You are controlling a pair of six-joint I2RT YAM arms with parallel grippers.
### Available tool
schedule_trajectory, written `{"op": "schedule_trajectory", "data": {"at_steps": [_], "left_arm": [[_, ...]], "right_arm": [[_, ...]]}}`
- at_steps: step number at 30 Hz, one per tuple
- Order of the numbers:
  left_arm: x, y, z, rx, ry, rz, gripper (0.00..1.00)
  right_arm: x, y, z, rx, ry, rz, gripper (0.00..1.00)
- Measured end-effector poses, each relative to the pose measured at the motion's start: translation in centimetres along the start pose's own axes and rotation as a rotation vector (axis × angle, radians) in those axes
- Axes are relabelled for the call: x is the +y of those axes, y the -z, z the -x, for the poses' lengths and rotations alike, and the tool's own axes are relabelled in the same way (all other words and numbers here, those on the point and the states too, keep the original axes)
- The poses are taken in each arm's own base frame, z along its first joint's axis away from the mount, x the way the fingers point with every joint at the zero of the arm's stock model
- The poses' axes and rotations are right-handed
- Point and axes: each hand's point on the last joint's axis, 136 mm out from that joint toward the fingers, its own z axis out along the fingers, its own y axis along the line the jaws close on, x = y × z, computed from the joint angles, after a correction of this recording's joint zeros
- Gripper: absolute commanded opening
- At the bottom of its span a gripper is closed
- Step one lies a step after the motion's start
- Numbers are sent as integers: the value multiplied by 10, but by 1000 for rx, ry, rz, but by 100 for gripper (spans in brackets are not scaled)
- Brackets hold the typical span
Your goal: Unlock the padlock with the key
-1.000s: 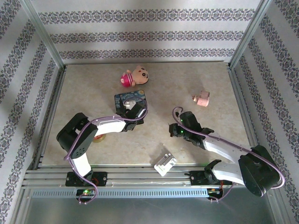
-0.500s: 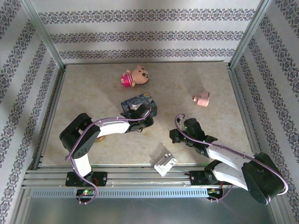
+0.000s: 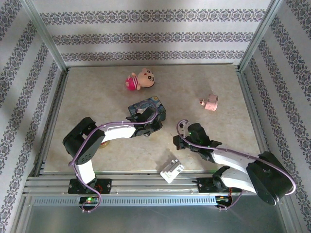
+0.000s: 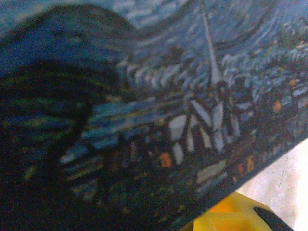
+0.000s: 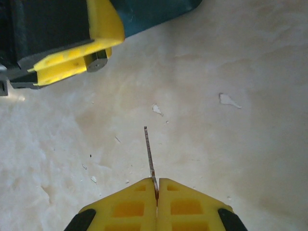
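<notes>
Top external view, left to right: two arms are mounted at the near edge of one pale table [image 3: 92, 97]. The left gripper [image 3: 147, 122] is laid over one blue painted tin [image 3: 153, 108] near the table's middle, with its jaws partly closed on the tin. One doll [image 3: 140, 79] in a pink cap lies behind the tin, well apart from it. One white plastic block [image 3: 171, 170] lies at the near edge, between the arms. The right gripper [image 3: 177, 141] is held low, to the right of the tin. One pink toy piece [image 3: 209, 103] lies farther right.

Left wrist view: the tin [image 4: 192, 96] is shown close up and blurred. A painted swirling night sky, a spire and houses are carried on it, and any lettering is too blurred to read. One yellow finger [image 4: 226, 219] is seen at its lower edge.

Right wrist view: one key [image 5: 149, 156] is pinched by its end between the fully closed tips of the right gripper [image 5: 157, 185]. Its blade points forward above the table.
</notes>
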Motion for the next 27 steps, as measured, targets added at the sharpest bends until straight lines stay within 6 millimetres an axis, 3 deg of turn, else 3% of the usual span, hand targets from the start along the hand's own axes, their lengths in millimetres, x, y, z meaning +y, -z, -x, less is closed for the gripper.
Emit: {"op": "schedule_trajectory", "data": {"at_steps": [8,17,27], "left_arm": [[-4,-5,-1,9,10,-14,0],[-4,-5,-1,8,10,-14,0],[-5,-5,-1,7,10,-17,0]], "right_arm": [[6,-18,1,-3,33,-18,0],[25,-40,24,-25,44,58,0],[28,-50,20,-13,31,87,0]]}}
